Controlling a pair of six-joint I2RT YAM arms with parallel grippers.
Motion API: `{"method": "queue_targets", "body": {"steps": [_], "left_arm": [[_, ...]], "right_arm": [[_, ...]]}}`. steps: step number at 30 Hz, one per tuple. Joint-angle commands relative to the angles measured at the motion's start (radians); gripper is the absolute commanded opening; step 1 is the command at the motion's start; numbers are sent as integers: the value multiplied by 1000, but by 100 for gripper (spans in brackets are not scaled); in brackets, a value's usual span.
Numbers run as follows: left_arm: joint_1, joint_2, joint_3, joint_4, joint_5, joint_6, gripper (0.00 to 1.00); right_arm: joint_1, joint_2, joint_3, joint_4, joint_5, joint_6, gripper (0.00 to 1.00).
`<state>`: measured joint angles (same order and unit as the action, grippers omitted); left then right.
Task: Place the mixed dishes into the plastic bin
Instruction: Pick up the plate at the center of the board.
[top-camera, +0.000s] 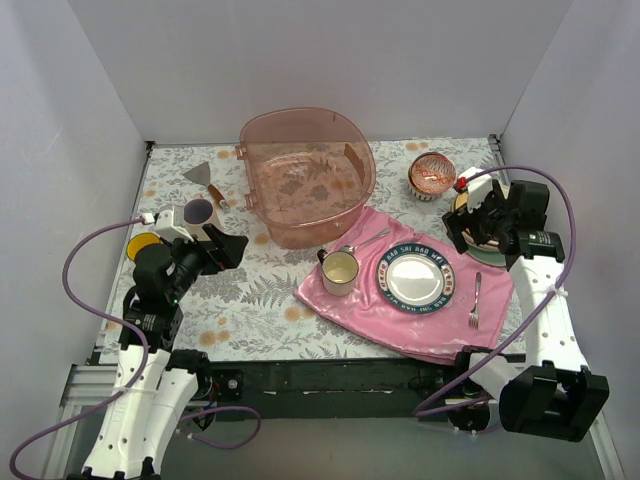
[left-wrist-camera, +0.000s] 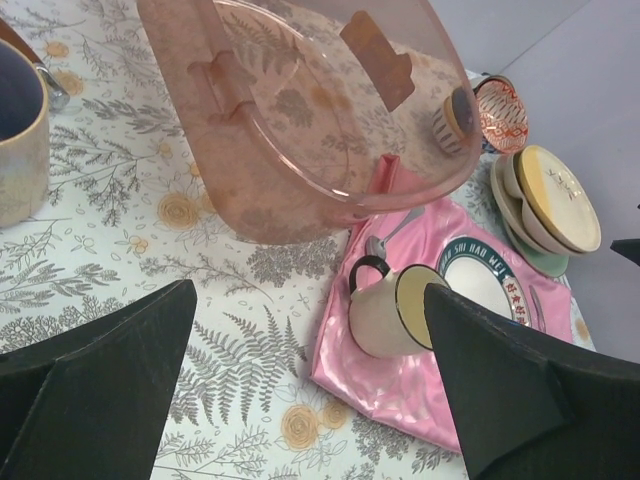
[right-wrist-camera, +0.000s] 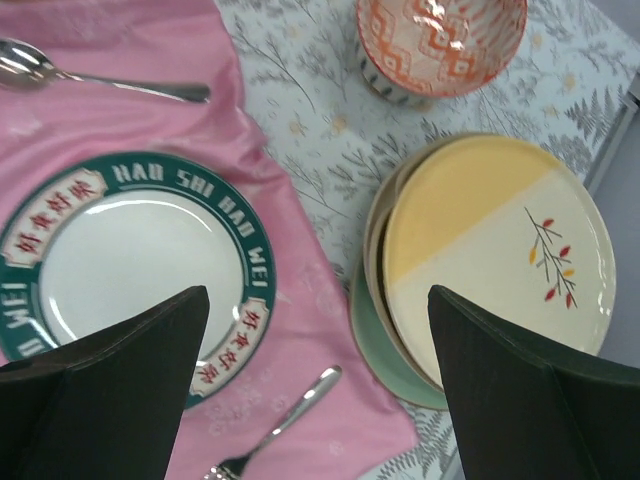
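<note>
The plastic bin (top-camera: 305, 175) stands at the back centre; the tablecloth pattern and part of the red-patterned bowl show through it in the left wrist view (left-wrist-camera: 300, 130). The red-patterned bowl (top-camera: 432, 176) sits to its right. A stack of plates, cream-and-yellow on top (right-wrist-camera: 500, 240) and mint-green at the bottom (right-wrist-camera: 385, 350), lies at the right edge. My right gripper (top-camera: 478, 225) hovers over the stack, open and empty (right-wrist-camera: 318, 300). The pale mug with purple inside (top-camera: 198, 212) and the yellow mug (top-camera: 148, 243) stand at the left by my left gripper (top-camera: 225, 248), which is open and empty (left-wrist-camera: 310, 300).
A pink cloth (top-camera: 350, 305) holds the dark-green-rimmed lettered plate (top-camera: 415, 278), the cream cup with a metal handle (top-camera: 340, 272), a spoon (top-camera: 365, 243) and a fork (top-camera: 476, 300). A grey spatula (top-camera: 200, 175) lies left of the bin. White walls enclose the table.
</note>
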<state>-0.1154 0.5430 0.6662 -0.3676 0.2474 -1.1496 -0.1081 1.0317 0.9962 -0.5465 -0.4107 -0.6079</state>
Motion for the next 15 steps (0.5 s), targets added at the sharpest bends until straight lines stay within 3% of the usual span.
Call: {"method": "queue_targets", "body": {"steps": [1, 6, 15], "left_arm": [[-7, -34, -53, 44, 6, 21, 98], [-7, -26, -69, 76, 19, 21, 98], [-7, 14, -82, 121, 36, 33, 98]], "right_arm": [[1, 39, -13, -14, 208, -119, 98], [1, 152, -1, 2, 334, -135, 87], [11, 381, 148, -18, 337, -121, 62]]}}
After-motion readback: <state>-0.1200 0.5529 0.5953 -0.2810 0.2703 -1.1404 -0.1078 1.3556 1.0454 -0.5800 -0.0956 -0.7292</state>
